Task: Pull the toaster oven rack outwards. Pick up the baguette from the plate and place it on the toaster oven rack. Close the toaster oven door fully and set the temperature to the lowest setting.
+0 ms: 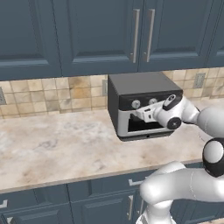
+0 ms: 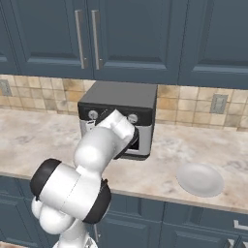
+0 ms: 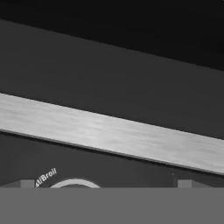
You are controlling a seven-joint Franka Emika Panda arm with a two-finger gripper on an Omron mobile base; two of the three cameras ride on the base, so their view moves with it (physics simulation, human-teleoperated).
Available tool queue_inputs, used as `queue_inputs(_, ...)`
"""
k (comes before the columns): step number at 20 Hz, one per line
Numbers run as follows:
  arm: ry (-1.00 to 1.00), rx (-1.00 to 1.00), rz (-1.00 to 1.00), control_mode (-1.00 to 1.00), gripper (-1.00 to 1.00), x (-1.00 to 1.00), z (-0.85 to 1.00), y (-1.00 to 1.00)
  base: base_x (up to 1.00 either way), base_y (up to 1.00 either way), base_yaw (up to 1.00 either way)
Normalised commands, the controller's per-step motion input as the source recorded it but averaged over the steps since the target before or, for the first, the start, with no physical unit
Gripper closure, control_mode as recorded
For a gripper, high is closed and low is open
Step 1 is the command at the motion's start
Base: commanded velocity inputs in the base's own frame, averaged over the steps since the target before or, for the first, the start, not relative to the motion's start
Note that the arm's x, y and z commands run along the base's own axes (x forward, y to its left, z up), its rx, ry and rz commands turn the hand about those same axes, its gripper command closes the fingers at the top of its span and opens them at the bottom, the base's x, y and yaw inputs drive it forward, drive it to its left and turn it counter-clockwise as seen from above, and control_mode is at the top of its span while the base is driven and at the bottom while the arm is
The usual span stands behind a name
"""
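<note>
The toaster oven (image 1: 135,85) stands on the counter against the tiled wall, also seen as the toaster oven (image 2: 121,97). Its toaster oven door (image 1: 131,126) looks upright and shut, which hides the toaster oven rack. The plate (image 2: 200,179) lies bare on the counter to the oven's right; the baguette is out of view. My gripper (image 1: 141,114) hovers at the oven's front, just under the black control strip with its silver knobs (image 1: 136,104). In the hand view the fingertips (image 3: 27,183) stand wide apart, with a knob's rim (image 3: 74,181) and a "Broil" label between them, untouched.
Dark blue wall cabinets (image 1: 100,35) hang low over the oven. The marble counter (image 1: 52,144) stretches left of the oven. Wall outlets (image 2: 219,103) sit in the tile backsplash. Drawers and doors run below the counter's front edge.
</note>
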Motion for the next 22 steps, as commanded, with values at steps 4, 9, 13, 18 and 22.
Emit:
queue_inputs(4, -0.31, -1.00, 0.09, -1.00, -1.00, 0.23, 0.00, 0.39, 0.00, 0.00, 0.00)
queue_inputs(9, -0.28, -1.00, 0.08, -1.00, -1.00, 0.16, -0.01, 0.44, 0.00, 0.00, 0.00)
queue_inputs(13, -0.26, -1.00, 0.08, -1.00, -1.00, 0.05, 0.00, 0.50, 0.00, 0.00, 0.00)
queue_inputs(18, -0.33, -1.00, 0.03, -1.00, -1.00, 0.00, -0.04, 0.61, 0.00, 0.00, 0.00)
queue_inputs(22, -0.64, -1.00, 0.00, -1.00, -1.00, -0.13, -0.39, 0.84, 0.00, 0.00, 0.00)
